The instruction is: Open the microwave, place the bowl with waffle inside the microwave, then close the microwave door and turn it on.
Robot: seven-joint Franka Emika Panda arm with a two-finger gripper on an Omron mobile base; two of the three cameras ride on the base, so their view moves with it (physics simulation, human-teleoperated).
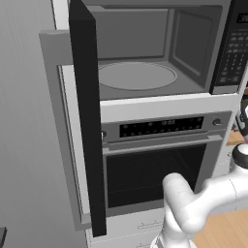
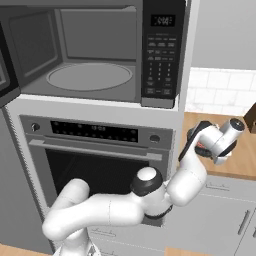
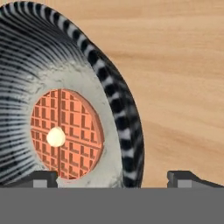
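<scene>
The microwave (image 1: 232,48) stands open, its grey inside and round turntable (image 1: 137,76) bare. The microwave door (image 1: 87,111) is swung out to the left, edge-on to me. My arm reaches right to the wooden counter (image 2: 242,157), with the hand (image 2: 220,137) low over it. In the hand view the bowl (image 3: 26,65), dark with fine light stripes, holds a round orange waffle (image 3: 65,133) with a pale pat on it. My gripper (image 3: 113,178) is open and straddles the bowl's right rim, one fingertip (image 3: 41,177) over the inside, the other over the counter.
Under the microwave is a built-in oven (image 1: 155,169) with a horizontal bar handle and dark glass. The open door juts out into the room at the left. White tiles (image 2: 220,90) back the counter, and grey drawers sit below it.
</scene>
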